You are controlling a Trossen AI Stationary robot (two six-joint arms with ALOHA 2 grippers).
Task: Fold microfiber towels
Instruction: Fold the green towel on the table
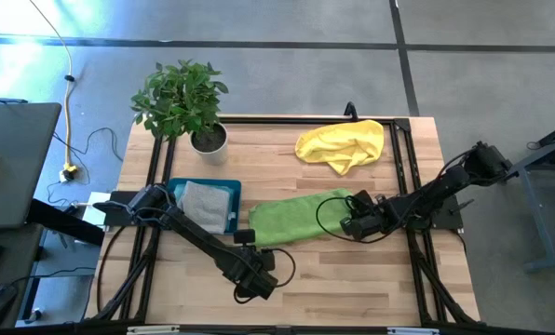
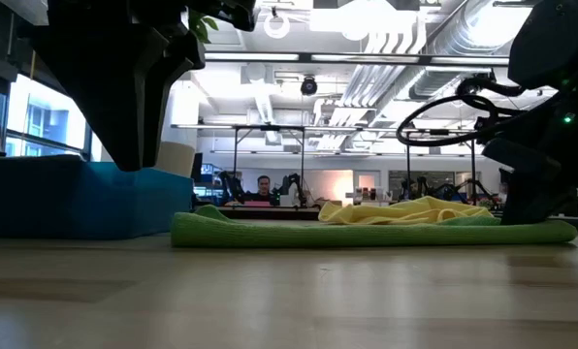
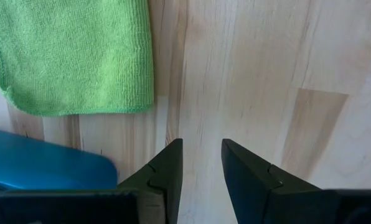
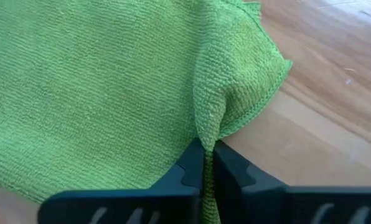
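Four towels are shown, on or at the table [image 1: 371, 288].

Table: light wood, framed by dark rails. Bare wood is left along the near edge and in the near right corner; this is judged the widest room for moving.

Potted plant [image 1: 182, 100]: at the far left corner, well apart from the work.

Lime green towel [image 1: 296, 216]: spread flat at mid-table, lying left to right, already folded in half lengthwise. Its right end is pinched by the right gripper [image 4: 208, 163], whose fingers are closed on a raised ridge of cloth beside a corner. Its left end lies just beside the tray. A fold of this towel is judged to be the step in hand.

Yellow towel [image 1: 343, 144]: crumpled near the far edge, toward the far right corner, apart from the green one. Untouched and unfolded.

Dark teal tray [image 1: 178, 189]: toward the left edge. A grey towel [image 1: 205, 207] is held in it, on top of a light blue one, apparently folded flat and judged done.

Left gripper [image 3: 201, 163]: near the near edge, left of centre, fingers parted, nothing held, bare wood under it. The green towel's left end and the tray corner are close ahead of it.

Progress: judged early; two towels stowed, one in hand, one waiting. No other towels are seen.
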